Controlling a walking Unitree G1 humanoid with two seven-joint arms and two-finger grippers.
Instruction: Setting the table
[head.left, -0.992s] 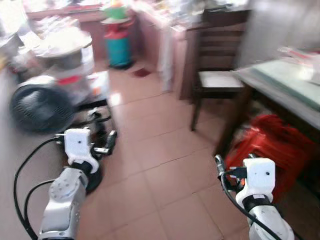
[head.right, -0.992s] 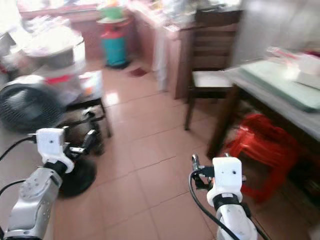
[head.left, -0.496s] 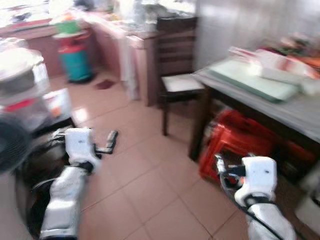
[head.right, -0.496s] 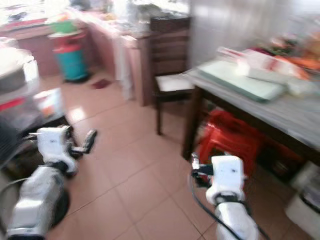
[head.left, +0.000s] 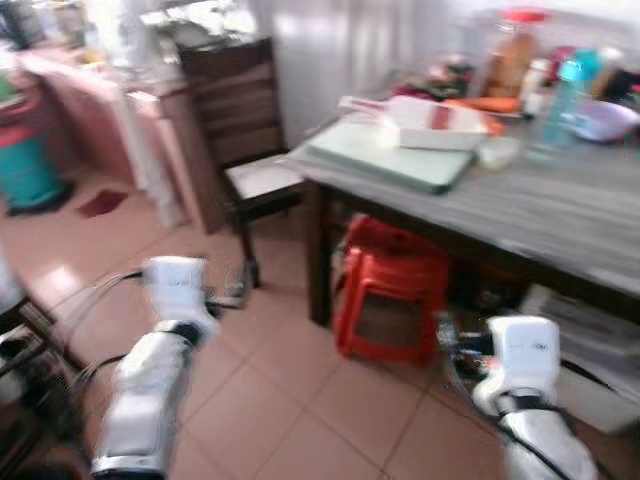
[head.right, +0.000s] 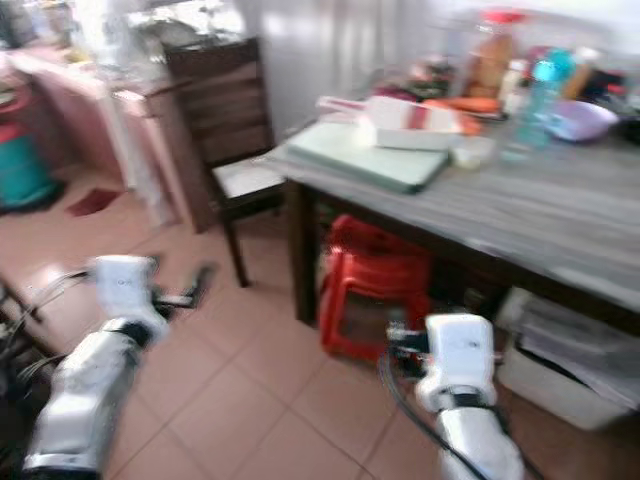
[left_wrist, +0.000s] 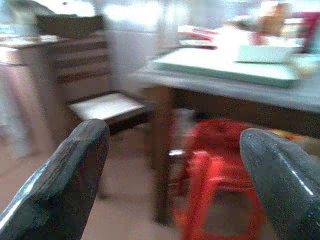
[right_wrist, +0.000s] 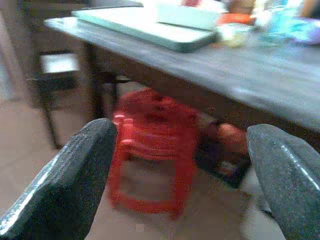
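Terracotta floor tiles run across a kitchen blurred by camera motion, with a dark wooden table on the robot's right side. Low over those tiles the left gripper is held out ahead of its silver arm, its two black fingers spread wide apart with nothing between them. The right gripper is also held low, near the table's front edge, its fingers likewise parted and empty.

Ahead of both grippers, beneath the table, stands a red plastic stool, which looks like several stacked together. Just beyond the left gripper a dark wooden chair with a pale seat stands at the table's end, touching or almost touching it. Behind the chair are a brown counter along the wall and a teal bin at the far left.

On the table top, the things for setting lie toward the far side: a pale green tray near the corner, a white box with a red mark on its far edge, a small pale cup beside it, a blue-green bottle, a lilac bowl and a tall jar with a red lid. White containers sit on the floor under the table's right end.
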